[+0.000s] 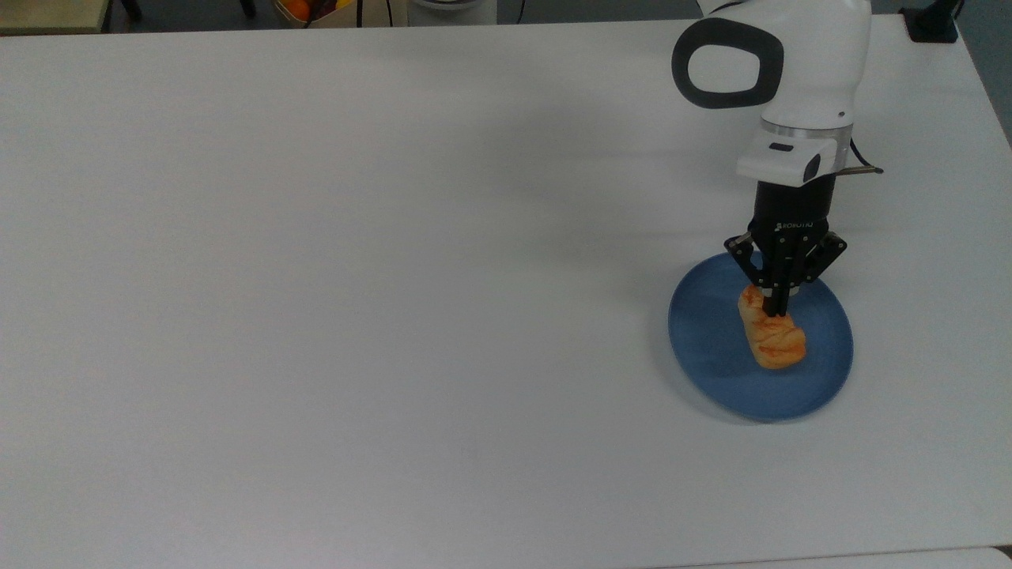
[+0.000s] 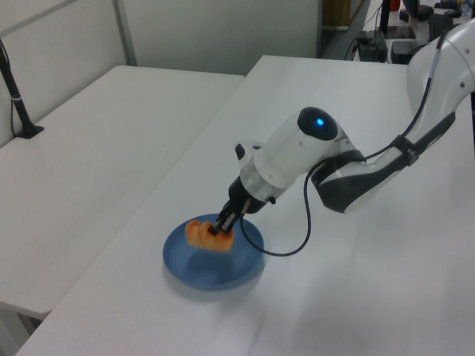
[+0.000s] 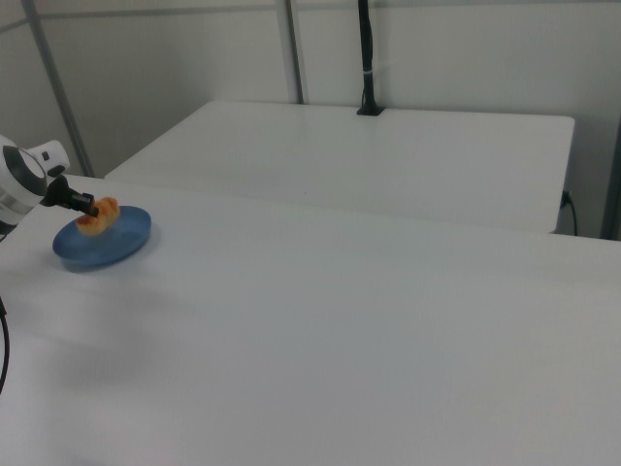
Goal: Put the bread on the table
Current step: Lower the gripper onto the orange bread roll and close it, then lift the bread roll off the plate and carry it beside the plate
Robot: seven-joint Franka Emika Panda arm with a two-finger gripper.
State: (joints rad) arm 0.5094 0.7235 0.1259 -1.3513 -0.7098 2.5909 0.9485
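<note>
The gripper (image 1: 776,304), clamped on the bread (image 1: 772,336), has it lifted just above the plate (image 1: 711,348); next, carry it to bare table (image 1: 395,276).

White lettering — apparently "ROBOTIQ", though too small to read with certainty — runs across the black body of the gripper (image 1: 779,304) in the top view.

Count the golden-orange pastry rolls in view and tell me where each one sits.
1. The small golden-orange flaky pastry roll is pinched at one end by the black two-finger gripper, over the round blue plate near the top view's right.
</note>
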